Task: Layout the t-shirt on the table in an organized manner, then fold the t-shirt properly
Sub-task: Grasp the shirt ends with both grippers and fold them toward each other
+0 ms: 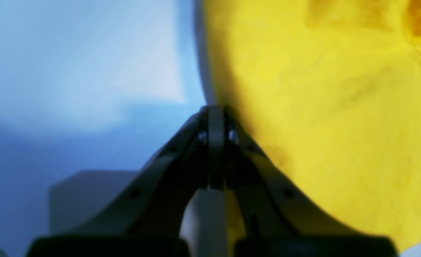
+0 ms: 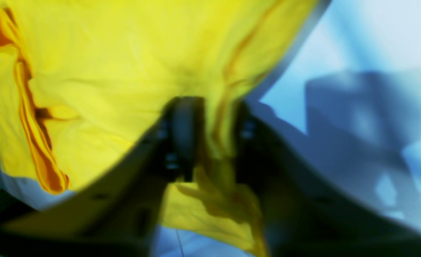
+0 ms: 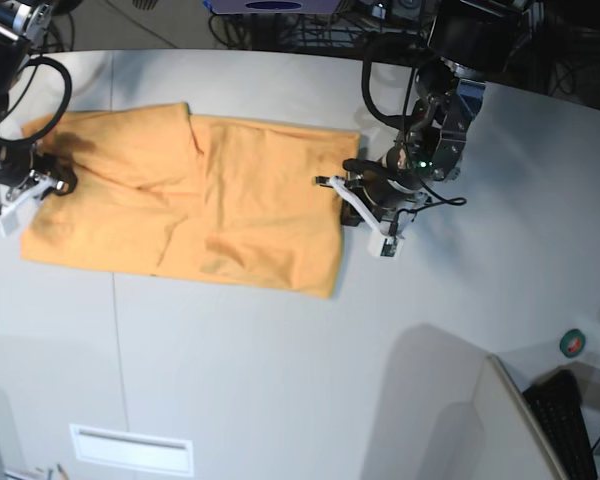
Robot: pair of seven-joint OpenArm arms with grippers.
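Note:
The light orange t-shirt (image 3: pixel 230 200) lies spread across the far half of the table (image 3: pixel 280 350), with folds near its left sleeve. At the shirt's left edge my right gripper (image 3: pixel 48 184) has cloth caught in it. In the blurred right wrist view a bunched strip of the t-shirt (image 2: pixel 107 71) runs between the fingers of the right gripper (image 2: pixel 214 125), which is closing on it. My left gripper (image 3: pixel 344 190) sits at the shirt's right edge. Seen from the left wrist, the left gripper (image 1: pixel 216 110) has its fingers pressed together, and the t-shirt (image 1: pixel 321 107) touches their right side.
A small green and red round thing (image 3: pixel 573 343) lies near the table's right edge. A dark keyboard (image 3: pixel 570 420) and a white upright panel (image 3: pixel 480 420) stand at the bottom right. Cables and dark equipment (image 3: pixel 310 20) line the far edge. A thin seam (image 3: pixel 115 350) crosses the tabletop.

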